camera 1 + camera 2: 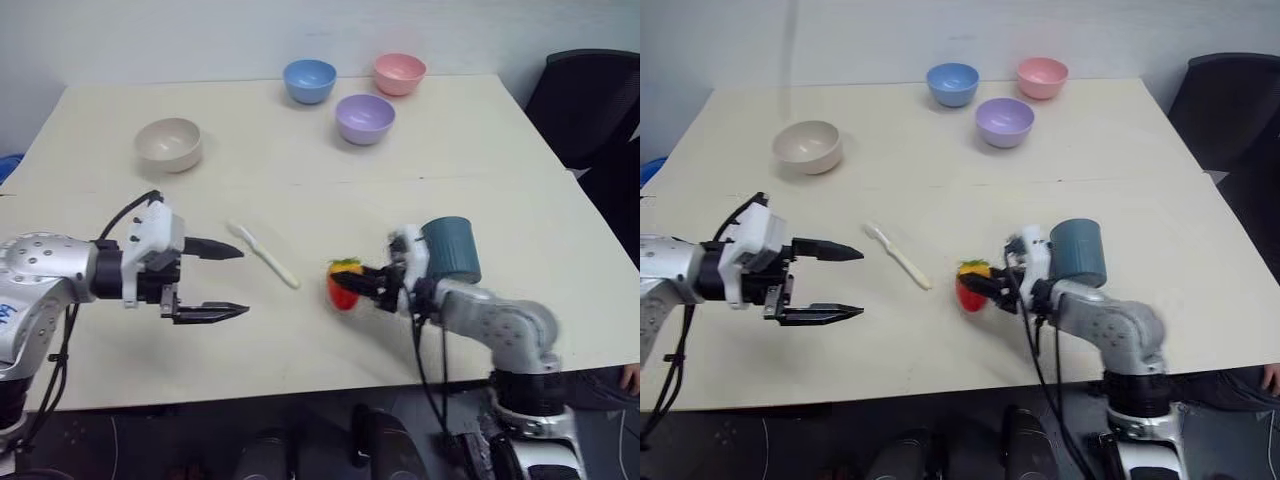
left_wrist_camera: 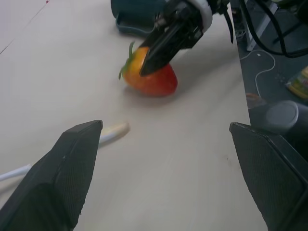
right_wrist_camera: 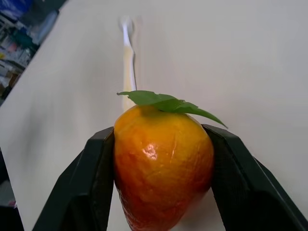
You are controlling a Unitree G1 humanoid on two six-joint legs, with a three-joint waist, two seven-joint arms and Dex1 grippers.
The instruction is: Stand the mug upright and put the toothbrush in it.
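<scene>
Cream table (image 1: pixel 300 340) | mug (image 1: pixel 452 250) centre-right, on its side | toothbrush (image 1: pixel 264 254) centre, flat: light, stiff, slippery, grasp mid-handle | left gripper (image 1: pixel 230 282) spread, empty | right gripper (image 3: pixel 159 159) pinching toy strawberry (image 3: pixel 162 161)

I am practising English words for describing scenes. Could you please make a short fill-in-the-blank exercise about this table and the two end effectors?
1. The right end effector is closed on a toy ____.
2. The toothbrush lies flat on the ____.
3. The mug lies with its open side facing ____.
4. The left end effector has its fingers spread ____ and holds nothing.

Missing words: strawberry; table; sideways; open
</scene>
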